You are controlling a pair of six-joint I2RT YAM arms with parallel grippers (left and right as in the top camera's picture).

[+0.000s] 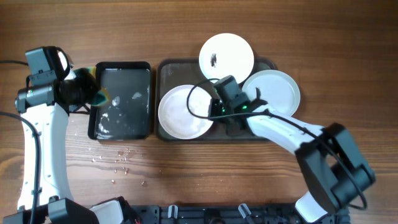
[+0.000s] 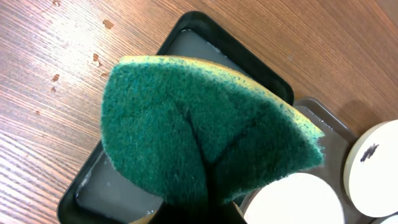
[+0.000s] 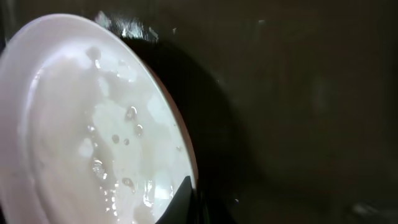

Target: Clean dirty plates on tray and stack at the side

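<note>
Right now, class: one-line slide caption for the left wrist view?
A green scouring sponge above a wet black tray; a plain white plate and a black-smeared plate beyond.

**Desk editor:** Where do the plates sit?

**Photographer:** Centre frame, a dark grey tray (image 1: 168, 71) with rounded corners lies on the brown wood-grain desk (image 1: 249, 25). The left plate (image 1: 180, 115), white, wet and beaded with water, rests in the tray's left half. The right hand (image 1: 216, 111) grips its right rim.

**Desk editor:** And the other two?

**Photographer:** The top plate (image 1: 230, 53), with a small black smear left of its middle, overhangs the tray's upper rim. The right plate (image 1: 273, 93), plain white, overhangs the right rim.
</note>
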